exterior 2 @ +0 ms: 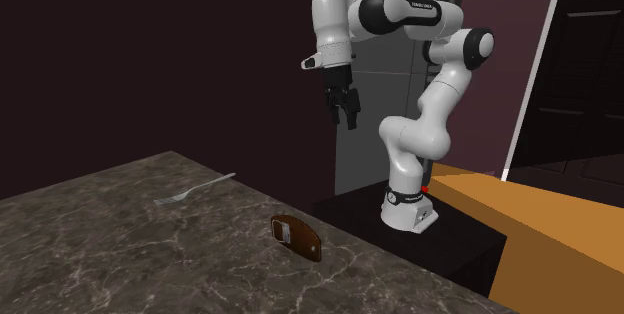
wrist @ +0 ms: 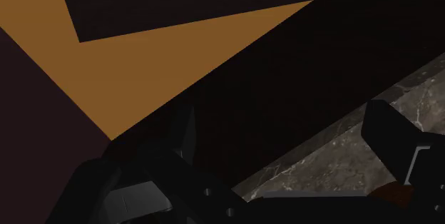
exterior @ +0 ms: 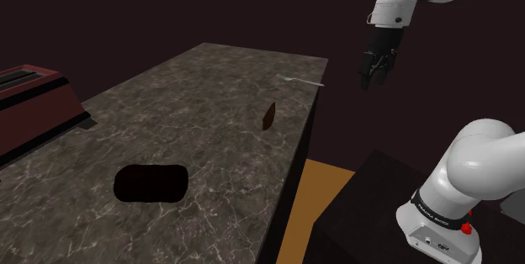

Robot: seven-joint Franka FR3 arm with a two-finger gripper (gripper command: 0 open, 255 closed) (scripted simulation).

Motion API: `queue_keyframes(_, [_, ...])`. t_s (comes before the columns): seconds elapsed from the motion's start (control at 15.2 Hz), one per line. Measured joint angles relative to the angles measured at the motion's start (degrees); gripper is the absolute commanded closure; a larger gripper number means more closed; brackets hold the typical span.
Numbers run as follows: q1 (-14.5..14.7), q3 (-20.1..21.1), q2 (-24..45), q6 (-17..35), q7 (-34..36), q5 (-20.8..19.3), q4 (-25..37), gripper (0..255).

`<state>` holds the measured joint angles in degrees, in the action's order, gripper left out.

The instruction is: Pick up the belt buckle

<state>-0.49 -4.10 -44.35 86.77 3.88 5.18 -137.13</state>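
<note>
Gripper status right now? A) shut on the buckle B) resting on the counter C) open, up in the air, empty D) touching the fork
C: the gripper hangs open in the air with nothing between its fingers; the belt buckle lies on the counter, untouched.

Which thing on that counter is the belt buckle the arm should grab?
Find the long dark marbled counter. Near its edge toward the arm's black stand sits the small brown rounded belt buckle. Unlike the thin silver fork farther along that edge, it is short, brown and oval.
</note>
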Motion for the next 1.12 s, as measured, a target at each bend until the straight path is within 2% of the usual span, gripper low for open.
queue_keyframes(0.13, [0.2, 0.3, 0.7, 0.8, 0.1, 0.2, 0.1, 0])
queue_keyframes(0.46, [2.1, 2.7, 8.5, 7.6, 0.3, 1.1, 2.4, 0])
queue_keyframes(1.12, [5.4, 8.1, 27.9, 19.6, 2.3, 1.0, 12.9, 0])
